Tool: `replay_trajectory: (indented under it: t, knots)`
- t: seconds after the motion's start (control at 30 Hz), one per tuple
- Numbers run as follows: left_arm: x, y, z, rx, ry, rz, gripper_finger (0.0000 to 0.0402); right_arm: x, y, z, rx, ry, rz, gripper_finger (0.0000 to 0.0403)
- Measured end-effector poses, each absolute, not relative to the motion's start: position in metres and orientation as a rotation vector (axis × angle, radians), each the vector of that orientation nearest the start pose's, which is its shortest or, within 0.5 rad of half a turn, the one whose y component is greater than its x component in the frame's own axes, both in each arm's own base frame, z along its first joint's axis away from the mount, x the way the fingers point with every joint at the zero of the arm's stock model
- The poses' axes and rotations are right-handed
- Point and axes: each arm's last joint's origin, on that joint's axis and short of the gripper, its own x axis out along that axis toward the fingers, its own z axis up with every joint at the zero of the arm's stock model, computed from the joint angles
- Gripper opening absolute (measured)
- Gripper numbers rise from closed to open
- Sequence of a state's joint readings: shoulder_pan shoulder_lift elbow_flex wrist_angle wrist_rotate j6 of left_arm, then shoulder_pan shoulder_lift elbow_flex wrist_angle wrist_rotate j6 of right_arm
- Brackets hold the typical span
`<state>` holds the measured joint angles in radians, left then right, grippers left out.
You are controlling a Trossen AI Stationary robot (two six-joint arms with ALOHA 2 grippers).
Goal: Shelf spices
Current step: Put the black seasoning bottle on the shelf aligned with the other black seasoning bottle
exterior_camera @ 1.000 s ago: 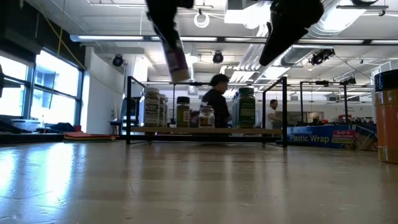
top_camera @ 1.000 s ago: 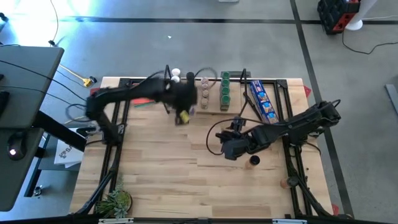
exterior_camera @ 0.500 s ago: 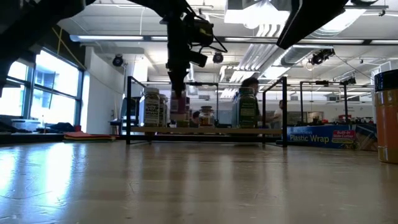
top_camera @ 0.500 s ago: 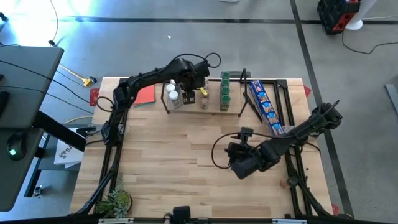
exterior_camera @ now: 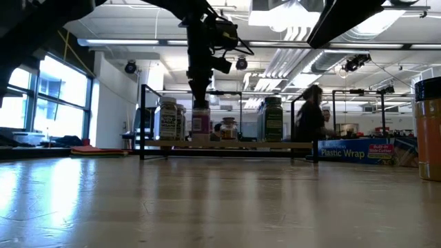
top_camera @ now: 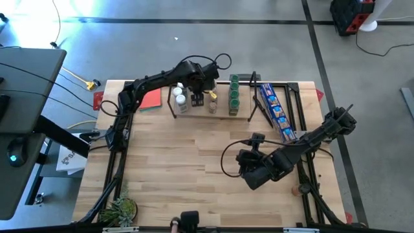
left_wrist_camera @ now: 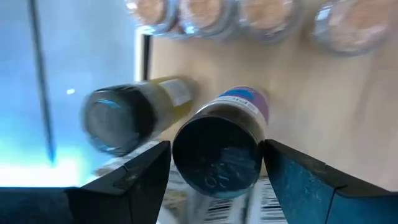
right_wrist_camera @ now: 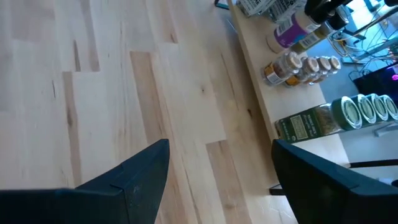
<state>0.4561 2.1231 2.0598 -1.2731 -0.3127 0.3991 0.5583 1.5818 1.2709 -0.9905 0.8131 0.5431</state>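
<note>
The shelf stands at the table's far edge with spices on its wooden board: white-capped, brown-filled and green-capped jars. My left gripper hangs over the shelf, pointing steeply down. It is open, one finger on either side of a black-capped jar with a purple label, with thin gaps showing. That jar stands upright on the board beside a black-capped yellowish jar. My right gripper is open over the bare table, right of centre, with nothing between its fingers.
A long blue package lies right of the shelf and a red card left of it. A brown-capped jar stands by the table's right edge. A plant sits at the near left corner. People move in the room behind.
My left gripper has carried the purple-labelled jar from over the table toward the far edge and down. The jar now stands on the shelf board among the others. My right gripper has drifted a little toward the near edge, and its arm now covers a dark-capped jar on the table.
</note>
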Motion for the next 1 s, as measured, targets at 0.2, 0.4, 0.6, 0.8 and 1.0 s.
replay_trajectory:
  t: [0.2, 0.4, 0.6, 0.8, 1.0]
  knots:
    - [0.384, 0.194, 0.281, 0.284, 1.47, 0.389, 0.0254, 0.264, 0.14, 0.265, -0.321, 0.888, -0.472, 0.0277]
    - [0.386, 0.168, 0.294, 0.275, 1.444, 0.365, 0.0254, 0.26, 0.141, 0.264, -0.3, 0.939, -0.446, 0.0277]
    - [0.378, 0.126, 0.33, 0.249, 1.339, 0.386, 0.0255, 0.24, 0.144, 0.281, -0.213, 1.157, -0.287, 0.0277]
    - [0.35, 0.08, 0.362, 0.22, 1.225, 0.382, 0.0255, 0.209, 0.145, 0.279, -0.046, 1.331, -0.08, 0.0277]
    - [0.308, 0.039, 0.369, 0.167, 1.068, 0.395, 0.0255, 0.18, 0.131, 0.259, 0.062, 1.291, -0.167, 0.0277]
